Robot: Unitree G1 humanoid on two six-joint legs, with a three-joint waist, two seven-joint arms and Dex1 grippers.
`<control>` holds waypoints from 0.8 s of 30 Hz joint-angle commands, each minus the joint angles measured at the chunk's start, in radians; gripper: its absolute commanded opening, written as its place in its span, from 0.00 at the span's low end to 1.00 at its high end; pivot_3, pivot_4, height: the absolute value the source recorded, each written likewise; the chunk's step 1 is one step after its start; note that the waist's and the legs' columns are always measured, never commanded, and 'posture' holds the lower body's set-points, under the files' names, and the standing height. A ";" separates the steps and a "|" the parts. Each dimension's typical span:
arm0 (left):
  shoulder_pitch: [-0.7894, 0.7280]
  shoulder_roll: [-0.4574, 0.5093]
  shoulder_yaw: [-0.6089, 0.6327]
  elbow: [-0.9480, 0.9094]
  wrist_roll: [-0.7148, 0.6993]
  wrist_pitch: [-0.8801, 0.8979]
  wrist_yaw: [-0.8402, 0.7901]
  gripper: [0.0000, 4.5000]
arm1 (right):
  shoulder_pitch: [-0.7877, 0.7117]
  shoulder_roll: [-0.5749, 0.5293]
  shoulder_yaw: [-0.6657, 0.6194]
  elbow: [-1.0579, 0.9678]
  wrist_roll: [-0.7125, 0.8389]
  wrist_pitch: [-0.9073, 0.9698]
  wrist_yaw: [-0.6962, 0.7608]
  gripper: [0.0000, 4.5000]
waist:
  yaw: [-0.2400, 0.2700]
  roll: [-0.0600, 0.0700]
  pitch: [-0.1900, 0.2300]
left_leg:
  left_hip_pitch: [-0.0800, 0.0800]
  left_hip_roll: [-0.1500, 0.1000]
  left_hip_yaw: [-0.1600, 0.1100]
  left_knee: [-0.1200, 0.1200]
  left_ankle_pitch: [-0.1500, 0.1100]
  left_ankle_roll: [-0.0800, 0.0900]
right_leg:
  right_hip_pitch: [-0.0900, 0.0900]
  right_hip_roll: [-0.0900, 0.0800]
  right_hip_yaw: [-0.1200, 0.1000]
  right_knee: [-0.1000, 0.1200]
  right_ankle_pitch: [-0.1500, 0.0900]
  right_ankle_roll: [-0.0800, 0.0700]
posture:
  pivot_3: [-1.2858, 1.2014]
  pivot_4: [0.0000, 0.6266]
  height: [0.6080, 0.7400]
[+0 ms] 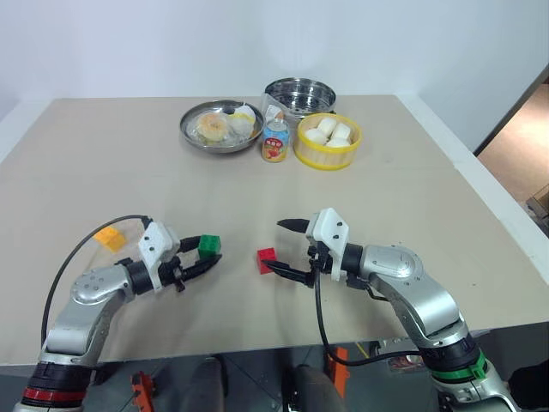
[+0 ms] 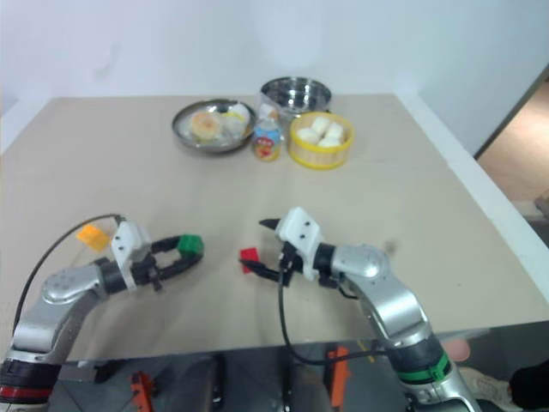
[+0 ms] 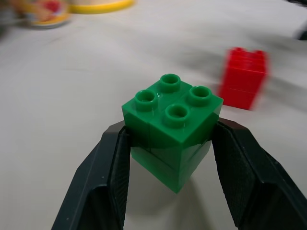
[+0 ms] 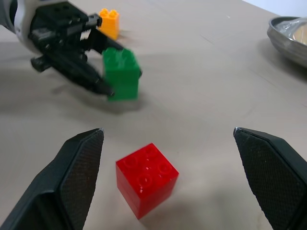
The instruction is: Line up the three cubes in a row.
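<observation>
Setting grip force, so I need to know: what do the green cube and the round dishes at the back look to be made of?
Green cube: glossy hard plastic, judging by sharp highlights on its moulded studs. Shallow dish and deeper bowl: probably polished steel, silvery and reflective. Yellow basket: likely plastic, uniformly coloured, ribbed wall.

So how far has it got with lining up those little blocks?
No row yet. In hand: the left pincer grips the green studded plastic brick. The right pincer stands open around the red studded plastic brick, which sits on the table. Left: the orange-yellow studded brick lies apart, and all three need aligning.
</observation>
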 commanded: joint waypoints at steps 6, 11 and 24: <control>-0.044 0.021 -0.024 0.029 -0.002 -0.065 -0.102 0.43 | -0.003 -0.001 -0.012 -0.063 0.020 0.004 -0.001 1.00 | 0.000 0.000 0.000 | 0.000 0.000 0.001 0.000 0.000 0.000 | -0.001 0.000 0.000 0.000 0.000 0.000 | 0.52 0.24 1.00; -0.054 -0.029 0.000 0.053 0.047 -0.042 0.049 0.43 | 0.008 -0.007 -0.017 -0.079 0.020 0.009 -0.006 1.00 | 0.000 0.000 0.000 | 0.000 0.000 0.002 0.000 0.001 0.001 | 0.002 0.000 0.001 0.000 0.000 0.000 | 0.52 0.24 1.00; 0.138 -0.100 -0.007 -0.220 0.055 0.062 0.274 0.43 | 0.031 -0.015 -0.022 -0.104 0.021 0.021 -0.011 1.00 | 0.000 0.000 0.000 | 0.000 0.002 0.006 -0.001 0.000 0.000 | -0.002 0.000 0.003 0.000 0.001 -0.001 | 0.52 0.24 1.00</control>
